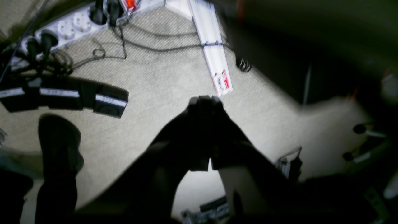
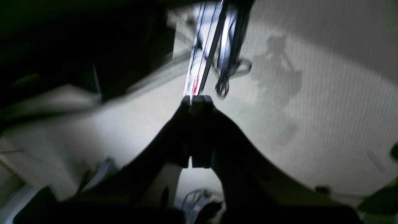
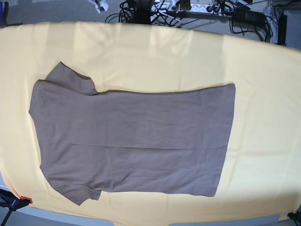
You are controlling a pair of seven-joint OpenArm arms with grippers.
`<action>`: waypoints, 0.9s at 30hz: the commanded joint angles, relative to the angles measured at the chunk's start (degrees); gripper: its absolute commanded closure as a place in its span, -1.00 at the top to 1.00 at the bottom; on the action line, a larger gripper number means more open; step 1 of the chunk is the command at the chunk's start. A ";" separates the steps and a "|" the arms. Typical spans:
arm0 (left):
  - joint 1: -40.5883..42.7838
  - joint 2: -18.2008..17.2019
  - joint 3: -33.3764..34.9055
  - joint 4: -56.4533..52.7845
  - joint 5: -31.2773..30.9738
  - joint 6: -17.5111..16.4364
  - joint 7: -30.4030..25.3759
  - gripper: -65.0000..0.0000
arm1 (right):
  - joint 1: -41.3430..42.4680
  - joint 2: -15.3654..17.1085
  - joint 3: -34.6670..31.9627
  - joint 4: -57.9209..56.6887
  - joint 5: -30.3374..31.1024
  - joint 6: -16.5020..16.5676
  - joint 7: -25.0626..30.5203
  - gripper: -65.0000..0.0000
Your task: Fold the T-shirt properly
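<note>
The taupe T-shirt (image 3: 136,141) lies spread flat on the pale yellow cloth in the base view. Its neck and both sleeves are at the left and its hem (image 3: 228,136) at the right. One sleeve (image 3: 70,77) points to the back, the other (image 3: 82,193) to the front. Neither arm shows in the base view. My left gripper (image 1: 205,101) is shut and empty, hanging over carpeted floor. My right gripper (image 2: 197,99) is shut and empty, also over the floor. The T-shirt is out of view in both wrist views.
The yellow cloth (image 3: 164,56) covers the whole table. Power strips and cables (image 3: 188,7) lie on the floor behind it. The left wrist view shows a power strip (image 1: 71,25), a white rail (image 1: 214,53) and black boxes (image 1: 62,96). A clamp (image 3: 19,201) sits at the front left corner.
</note>
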 commanded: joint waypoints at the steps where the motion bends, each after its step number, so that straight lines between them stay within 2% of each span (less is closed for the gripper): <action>1: 2.29 -0.81 0.11 2.58 -0.24 -0.42 -0.09 -1.00 | -2.51 1.09 0.13 2.62 2.01 1.03 -0.52 -1.00; 5: 9.09 -3.85 0.11 11.91 -0.44 -1.92 2.95 -1.00 | -11.58 5.27 0.13 12.24 8.28 6.91 -1.25 -1.00; 7: 12.24 -5.57 0.11 16.90 -0.46 -2.93 4.81 -1.00 | -16.17 6.73 0.13 17.44 9.46 8.90 -1.27 -1.00; 14: 22.73 -12.00 0.09 35.76 -0.37 -2.95 6.19 -1.00 | -30.97 11.28 0.13 38.80 9.20 8.72 -1.29 -1.00; 16: 25.62 -13.97 0.09 41.64 -0.35 -2.95 7.19 -1.00 | -35.17 12.50 0.15 45.27 8.74 7.87 -1.31 -1.00; 20: 31.30 -18.32 0.04 54.01 2.16 -2.27 7.32 -1.00 | -42.66 13.79 0.24 58.42 4.17 2.84 -1.31 -1.00; 23: 34.86 -21.29 0.00 63.36 7.34 2.03 7.39 -1.00 | -46.84 13.77 0.96 67.12 -1.11 -1.22 -1.53 -1.00; 25: 36.79 -23.10 -0.79 69.35 9.73 4.72 7.45 -1.00 | -48.78 13.77 2.38 71.71 -2.32 -2.71 -1.75 -1.00; 27: 38.42 -24.48 -2.95 74.97 10.56 6.03 7.61 -1.00 | -49.46 13.77 4.59 75.67 -2.67 -3.30 -2.08 -1.00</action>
